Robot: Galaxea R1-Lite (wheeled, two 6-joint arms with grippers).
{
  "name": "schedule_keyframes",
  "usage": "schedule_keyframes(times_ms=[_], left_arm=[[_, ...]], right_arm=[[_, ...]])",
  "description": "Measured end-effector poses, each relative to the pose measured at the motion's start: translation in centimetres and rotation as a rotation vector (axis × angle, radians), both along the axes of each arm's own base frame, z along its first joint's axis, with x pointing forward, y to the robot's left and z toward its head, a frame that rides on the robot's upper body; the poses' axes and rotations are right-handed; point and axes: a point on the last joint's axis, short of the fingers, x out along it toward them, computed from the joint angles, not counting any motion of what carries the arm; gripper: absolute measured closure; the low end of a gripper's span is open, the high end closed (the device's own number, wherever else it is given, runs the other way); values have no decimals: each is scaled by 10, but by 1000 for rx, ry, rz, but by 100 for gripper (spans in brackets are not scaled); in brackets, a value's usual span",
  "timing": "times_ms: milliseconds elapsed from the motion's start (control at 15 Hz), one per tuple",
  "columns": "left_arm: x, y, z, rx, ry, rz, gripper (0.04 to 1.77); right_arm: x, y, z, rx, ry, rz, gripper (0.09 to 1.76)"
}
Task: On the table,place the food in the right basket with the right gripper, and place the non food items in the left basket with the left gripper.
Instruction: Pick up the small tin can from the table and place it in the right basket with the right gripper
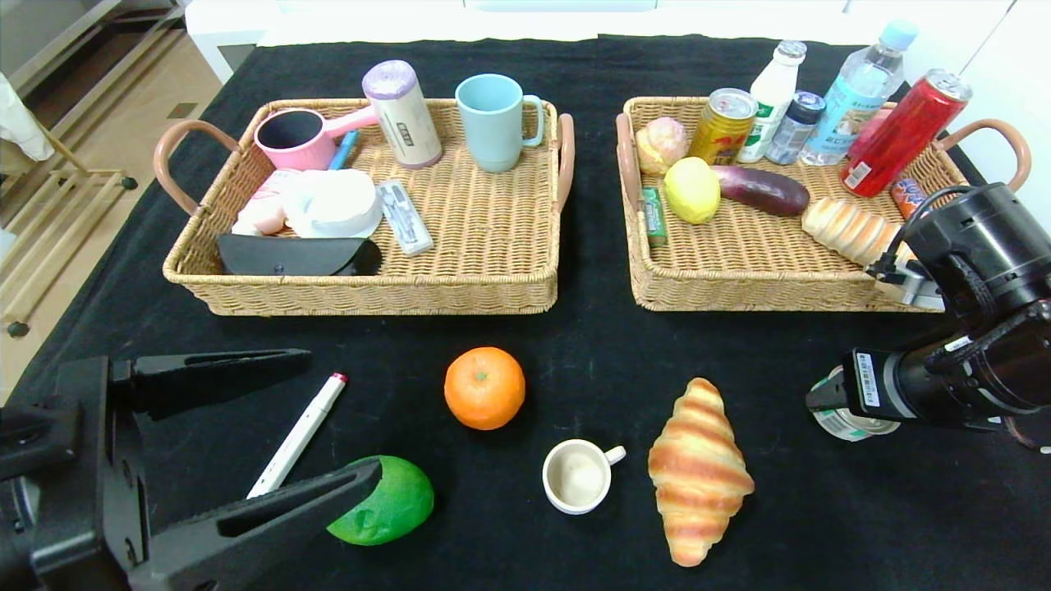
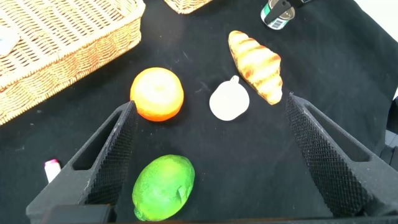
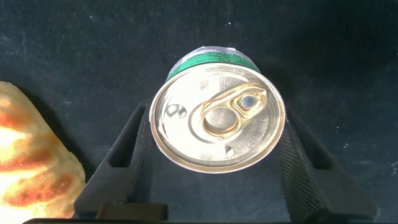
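Standing at the right edge of the frame, just below the right basket, the right pincer has its two black fingers pressed against either side of a small green-labelled can, upright on the black counter. The left pincer sits at the lower left, jaws spread wide and gripping nothing, with a white marker lying between its fingers and a green fruit by the lower tip. An orange, a little white cup and a croissant lie across the lower middle. The left basket fills the upper left.
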Motion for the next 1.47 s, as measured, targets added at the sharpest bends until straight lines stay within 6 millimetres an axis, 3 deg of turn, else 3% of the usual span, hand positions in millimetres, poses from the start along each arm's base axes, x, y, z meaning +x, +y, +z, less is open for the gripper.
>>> schedule_keyframes(times_ms=[867, 1200, 1467], left_arm=[[0, 0, -1, 3, -3, 0, 9], [0, 0, -1, 5, -3, 0, 9], [-1, 1, -1, 15, -15, -7, 9]], right_arm=[[-6, 2, 3, 3, -5, 12, 69], [-26, 7, 25, -11, -100, 33, 70], [-38, 3, 61, -23, -200, 41, 70]])
